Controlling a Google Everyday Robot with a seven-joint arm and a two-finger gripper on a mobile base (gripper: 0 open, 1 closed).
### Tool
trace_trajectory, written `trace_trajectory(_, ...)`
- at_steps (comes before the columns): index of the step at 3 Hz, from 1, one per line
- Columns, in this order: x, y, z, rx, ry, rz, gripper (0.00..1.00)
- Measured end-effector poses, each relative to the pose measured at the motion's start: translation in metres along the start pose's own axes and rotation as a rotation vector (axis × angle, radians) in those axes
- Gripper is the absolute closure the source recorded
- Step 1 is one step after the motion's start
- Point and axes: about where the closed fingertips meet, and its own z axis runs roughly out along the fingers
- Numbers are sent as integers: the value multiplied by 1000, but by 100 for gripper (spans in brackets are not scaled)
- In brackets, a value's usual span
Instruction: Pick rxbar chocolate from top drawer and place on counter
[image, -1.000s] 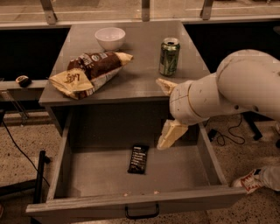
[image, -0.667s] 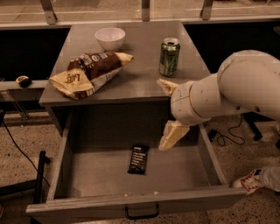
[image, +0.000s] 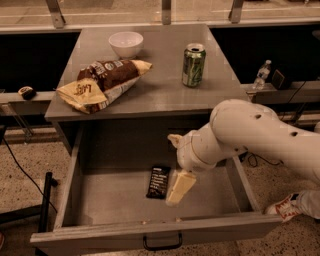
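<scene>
gripper (image: 173, 169) hangs low inside the open top drawer (image: 150, 231), fingers spread apart, gripping nothing. rxbar chocolate (image: 159, 182) lies flat just left of its lower finger, counter (image: 160, 90) up behind it.

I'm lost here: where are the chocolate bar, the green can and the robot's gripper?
rxbar chocolate (image: 159, 182), camera view, middle of its wrapper.
green can (image: 193, 65), camera view, its side.
gripper (image: 171, 170), camera view, midway between its open fingertips, over the top drawer (image: 110, 200), beside the bar.
</scene>
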Motion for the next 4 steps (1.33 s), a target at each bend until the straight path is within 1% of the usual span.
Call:
trace_trajectory(1,1,2,2,-5,1,14,0)
trace_trajectory(2,10,-5,16,10,-17,36,0)
trace_trajectory(3,42,-6,73,-13,-58,111,0)
trace_trajectory(4,63,0,110,-47,-57,170,0)
